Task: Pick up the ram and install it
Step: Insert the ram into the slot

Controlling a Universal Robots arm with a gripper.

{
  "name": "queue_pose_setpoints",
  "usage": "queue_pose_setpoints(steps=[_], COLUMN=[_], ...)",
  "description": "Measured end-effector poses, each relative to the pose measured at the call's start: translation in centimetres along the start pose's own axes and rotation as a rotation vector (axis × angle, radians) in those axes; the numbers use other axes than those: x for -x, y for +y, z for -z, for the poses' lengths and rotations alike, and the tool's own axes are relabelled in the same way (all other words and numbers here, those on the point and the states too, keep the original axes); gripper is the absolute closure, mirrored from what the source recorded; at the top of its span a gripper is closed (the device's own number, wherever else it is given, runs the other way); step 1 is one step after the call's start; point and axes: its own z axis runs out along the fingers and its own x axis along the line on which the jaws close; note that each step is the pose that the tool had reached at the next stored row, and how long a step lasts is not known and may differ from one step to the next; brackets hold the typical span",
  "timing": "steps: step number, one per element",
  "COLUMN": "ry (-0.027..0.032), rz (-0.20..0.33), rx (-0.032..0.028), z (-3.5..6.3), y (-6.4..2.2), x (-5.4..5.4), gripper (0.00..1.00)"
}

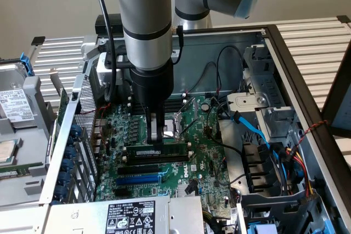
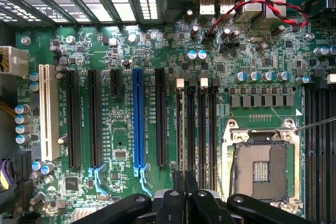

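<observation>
Grips the long, thin green circuit-board ram stick (image 1: 164, 149) by its upper edge in a narrowly closed metal gripper (image 1: 157, 138), stick upright directly beneath the fingertips and lengthwise along a long black plastic memory slot (image 1: 176, 159) just below, seemingly to align its contacts for seating.

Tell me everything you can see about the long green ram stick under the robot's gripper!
The ram is a long, thin green circuit-board stick with dark chips and a white label on its side. It stands on its long edge along a black memory slot on the motherboard. The gripper is shut on its top edge. Whether it is fully pushed in cannot be told.
</observation>
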Motion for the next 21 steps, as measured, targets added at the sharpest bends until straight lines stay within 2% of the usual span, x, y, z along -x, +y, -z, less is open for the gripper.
queue_pose_setpoints(steps=[21], ry=[0.0], rz=[0.021], rx=[0.0006], z=[-0.09], y=[0.02], x=[0.0], gripper=[0.88])
